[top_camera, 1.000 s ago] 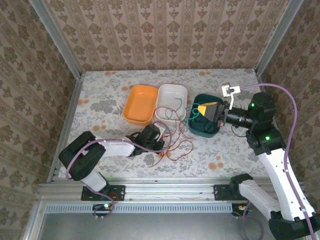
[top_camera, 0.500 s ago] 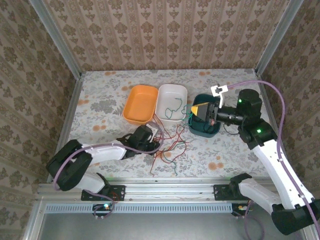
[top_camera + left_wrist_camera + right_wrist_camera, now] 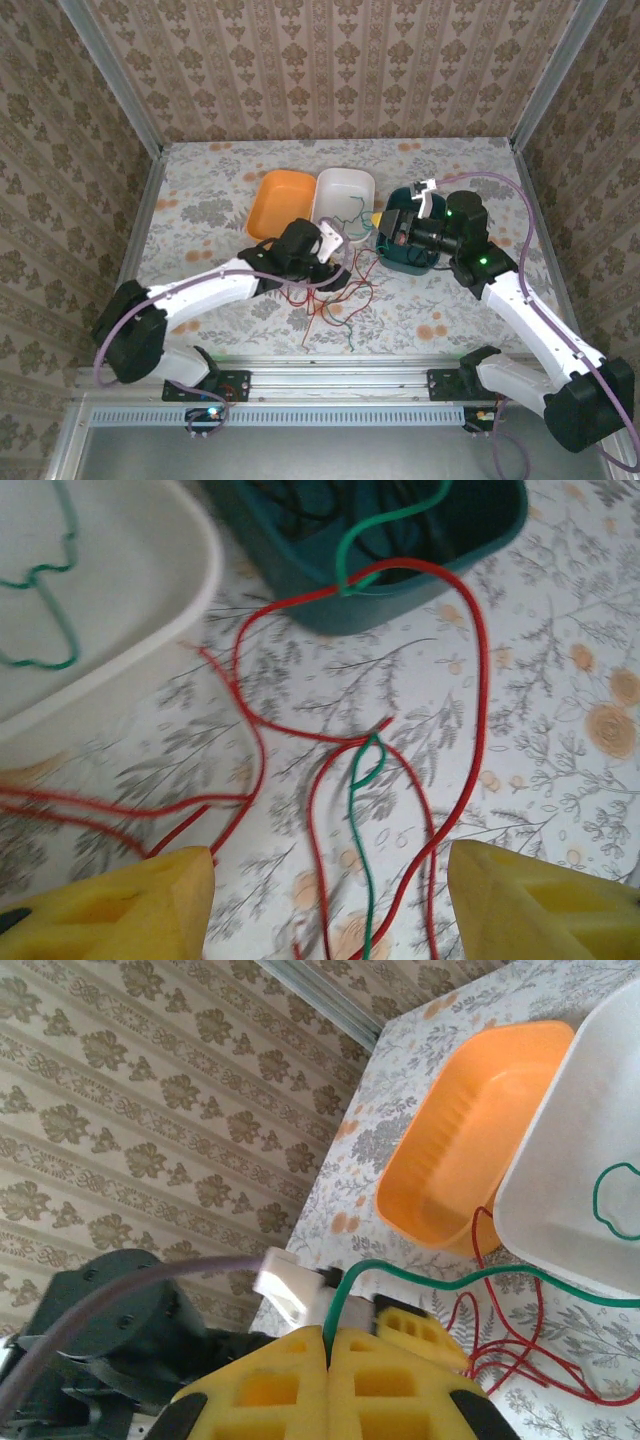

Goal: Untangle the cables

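Thin red cables (image 3: pixel 345 295) lie looped and crossed on the floral table in front of the tubs. In the left wrist view a red cable (image 3: pixel 481 680) and a green cable (image 3: pixel 358 820) run over the table between my left gripper's (image 3: pixel 330 910) yellow fingertips (image 3: pixel 110 905), which stand wide open and touch nothing. My left gripper (image 3: pixel 332 258) hovers over the tangle by the white tub. My right gripper (image 3: pixel 328 1345) is shut on a green cable (image 3: pixel 480 1278) that trails away to the left; it hangs over the teal tub (image 3: pixel 425 262).
An orange tub (image 3: pixel 280 200) and a white tub (image 3: pixel 345 177) stand side by side behind the tangle; another green cable (image 3: pixel 348 208) lies in the white one. The teal tub (image 3: pixel 300 590) holds dark and green cable. Patterned walls close in the table.
My left gripper has opened and moved right and back, toward the white tub. My right gripper has swung left over the teal tub, still pinching the green cable.
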